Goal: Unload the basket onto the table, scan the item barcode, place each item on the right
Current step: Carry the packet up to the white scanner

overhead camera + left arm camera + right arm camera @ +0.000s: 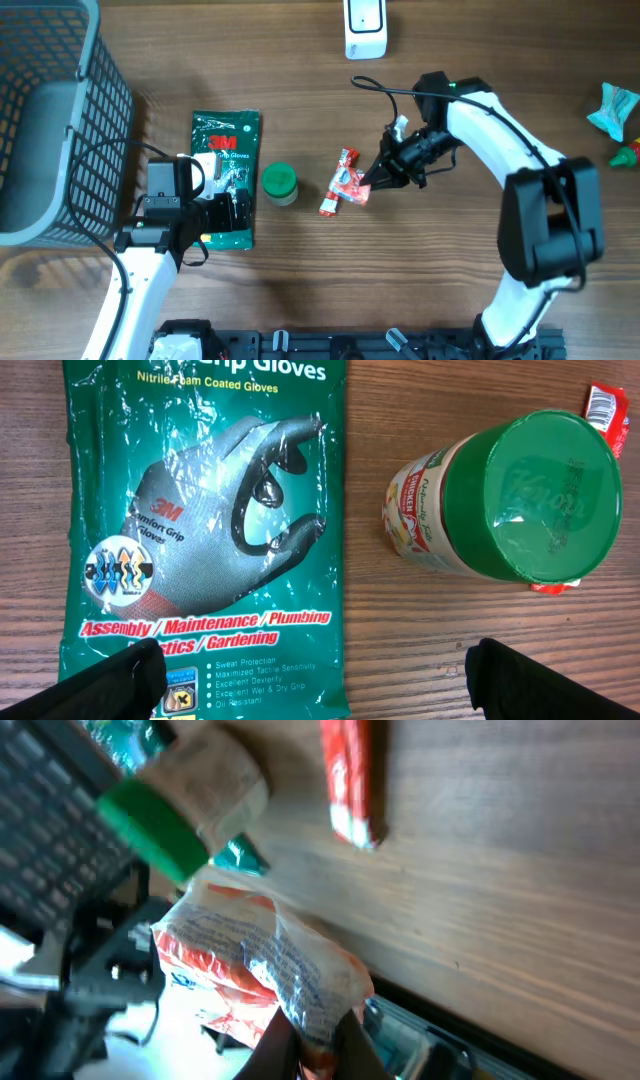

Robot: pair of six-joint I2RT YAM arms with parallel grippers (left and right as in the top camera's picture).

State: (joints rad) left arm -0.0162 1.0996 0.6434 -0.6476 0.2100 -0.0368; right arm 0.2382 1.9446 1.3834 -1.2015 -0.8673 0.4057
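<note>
Centrally, a crinkled red-and-white clear-film snack packet [355, 193] sits low over the wooden desk [450, 290], near the middle. The right claw [372, 186] is pressed together on one edge of it, pinching the film. In the right wrist view the packet bunches up above the fingertips. No barcode can be made out on it.

Just beside it lies a narrow red stick-shaped wrapper [347, 160], flat on the desk. To its left stands a small jar with a green lid [279, 183]. Further left lies a flat green plastic pack of grey work gloves [228, 160]. The left claw [318, 678] hangs over the pack's lower end, spread wide and holding nothing. A grey mesh basket [60, 120] fills the far left.

A white handheld-style scanner [365, 27] rests at the top edge, well apart from the packet.

To do this step well, the right arm should probably lift the packet clear of the red wrapper and carry it toward the scanner. It should then turn the wrist until the printed code faces the scanner. The film looks slack, so a crease across the code seems the main risk.
</note>
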